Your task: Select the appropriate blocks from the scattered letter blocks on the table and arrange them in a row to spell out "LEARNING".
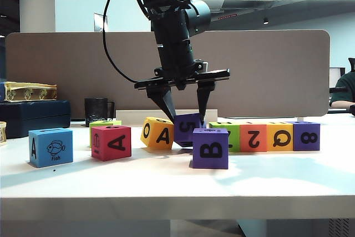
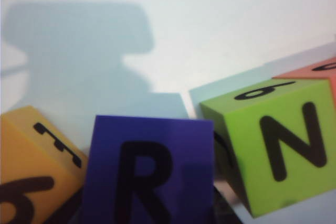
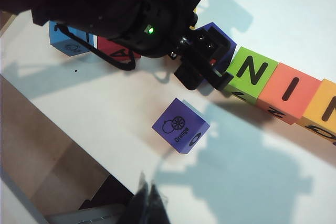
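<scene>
Because the word runs left to right, the loose stock sits nearest the front edge of the tabletop. The purple B block stands alone there, with the red A block and the blue fish block off to the left. All three are well clear of the row, probably so they do not crowd it.

The right end effector hangs high over this front area. Its fingers look pressed together on nothing, which leaves the working zone to the other arm.

Just behind the B block, the left end effector points down from the left arm, its fingers closed at block width on the sides of the purple R block. It holds that cube slightly tilted, low over the tabletop. The R block is squeezed between the leaning yellow A block and the green N block.

That spot makes sense. The green block heads a touching line with the red-pink block, the orange block and the purple 8 block. From above, the first three read N, I, N. So R seems meant to seat against the N, and the yellow A would follow.

Farther back stand the black mug and the partition board.
</scene>
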`<action>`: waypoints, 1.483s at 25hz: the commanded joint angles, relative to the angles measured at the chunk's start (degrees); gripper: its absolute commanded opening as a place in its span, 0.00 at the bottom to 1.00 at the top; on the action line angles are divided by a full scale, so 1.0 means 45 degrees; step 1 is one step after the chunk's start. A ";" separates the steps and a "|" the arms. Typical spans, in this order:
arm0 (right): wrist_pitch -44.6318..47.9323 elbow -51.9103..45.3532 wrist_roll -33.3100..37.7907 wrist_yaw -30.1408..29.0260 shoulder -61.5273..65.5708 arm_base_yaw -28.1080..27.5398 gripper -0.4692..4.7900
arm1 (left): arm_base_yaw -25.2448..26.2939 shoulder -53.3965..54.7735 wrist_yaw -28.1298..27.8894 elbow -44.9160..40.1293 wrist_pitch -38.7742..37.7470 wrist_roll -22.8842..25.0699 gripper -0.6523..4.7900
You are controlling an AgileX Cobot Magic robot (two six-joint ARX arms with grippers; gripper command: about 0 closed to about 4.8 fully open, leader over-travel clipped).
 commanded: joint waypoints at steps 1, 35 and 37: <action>0.0034 0.0068 -0.0044 0.0005 -0.0063 0.0015 0.09 | -0.0107 0.0039 -0.0019 -0.0005 -0.0117 -0.0121 0.63; 0.0058 0.0068 -0.0044 0.0010 -0.0063 0.0010 0.09 | 0.1511 -0.0549 -0.1549 0.1690 -0.3070 0.5435 0.20; 0.0063 0.0068 -0.0049 0.0015 -0.0058 0.0010 0.09 | 0.1603 -0.0534 -0.1098 0.1685 -0.3070 0.5435 0.11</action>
